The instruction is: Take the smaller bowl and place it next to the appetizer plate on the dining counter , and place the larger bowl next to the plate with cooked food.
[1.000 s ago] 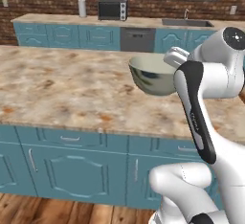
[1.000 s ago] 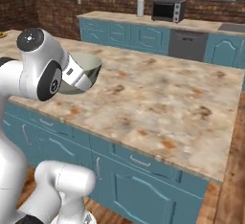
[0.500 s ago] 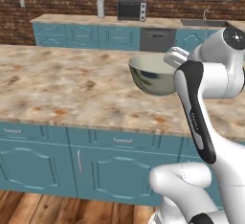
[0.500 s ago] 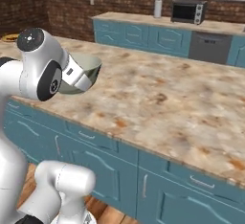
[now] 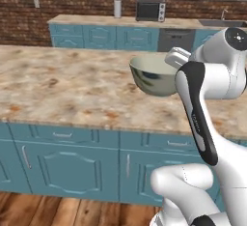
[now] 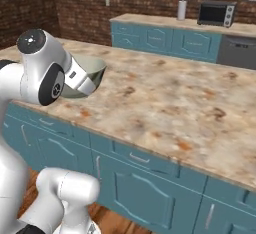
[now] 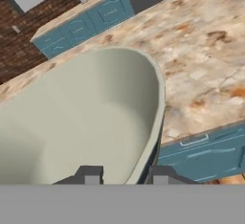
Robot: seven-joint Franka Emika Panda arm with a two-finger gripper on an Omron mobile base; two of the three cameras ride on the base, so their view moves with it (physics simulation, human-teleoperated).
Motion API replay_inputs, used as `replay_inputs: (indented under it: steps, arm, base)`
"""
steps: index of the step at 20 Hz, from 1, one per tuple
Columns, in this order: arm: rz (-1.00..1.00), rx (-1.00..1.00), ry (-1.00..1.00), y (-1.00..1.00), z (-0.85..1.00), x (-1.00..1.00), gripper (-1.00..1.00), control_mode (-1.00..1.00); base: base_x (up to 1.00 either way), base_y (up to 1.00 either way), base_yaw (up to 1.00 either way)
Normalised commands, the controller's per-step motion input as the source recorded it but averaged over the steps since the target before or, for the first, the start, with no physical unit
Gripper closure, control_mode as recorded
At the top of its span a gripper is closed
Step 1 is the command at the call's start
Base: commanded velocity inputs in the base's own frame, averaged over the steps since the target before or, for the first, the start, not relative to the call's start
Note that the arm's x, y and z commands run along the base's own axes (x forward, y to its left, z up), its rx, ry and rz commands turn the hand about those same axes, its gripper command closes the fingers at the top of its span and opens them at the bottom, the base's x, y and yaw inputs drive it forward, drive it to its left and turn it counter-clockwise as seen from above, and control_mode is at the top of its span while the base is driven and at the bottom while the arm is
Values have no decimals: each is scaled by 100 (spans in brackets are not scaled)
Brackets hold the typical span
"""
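Bowl (image 7: 81,117) first: the larger, deep grey-beige one sits in our end effector (image 7: 122,174), whose 2 dark fingertips (image 7: 90,174) straddle its rim, 1 inside the glossy pale hollow and 1 outside against the wall. So the jaws are narrowed onto the rim and clamped on it. In the left base view we see the bowl (image 5: 153,75) held up in the air in front of the white arm, roughly upright with its opening tipped a little away from the arm, its bottom clear of the stone below. In the right base view the bowl (image 6: 85,75) pokes out past the arm's wrist, partly hidden by the white links.

Below it runs the long tabletop (image 5: 67,92) of beige-orange marbled stone on a teal base with panelled doors and drawers (image 5: 70,164). The bowl hangs over the near part of this tabletop, close to the edge that faces us.

Well beyond, against the brick wall (image 6: 85,8), we see a second run of teal cabinets (image 6: 165,40) carrying a dark microwave (image 5: 150,10) and a white paper towel roll (image 5: 117,8) just beside it.
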Motion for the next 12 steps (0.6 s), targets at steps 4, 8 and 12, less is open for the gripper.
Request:
replay_inputs:
  steps: [4, 8, 12]
  arm:
    - [0, 0, 0, 0, 0, 0, 100, 100]
    - [0, 0, 0, 0, 0, 0, 100, 100]
    - [0, 0, 0, 0, 0, 0, 100, 100]
  base:
    - [37, 100, -12]
    - [34, 100, -18]
    - [5, 100, -23]
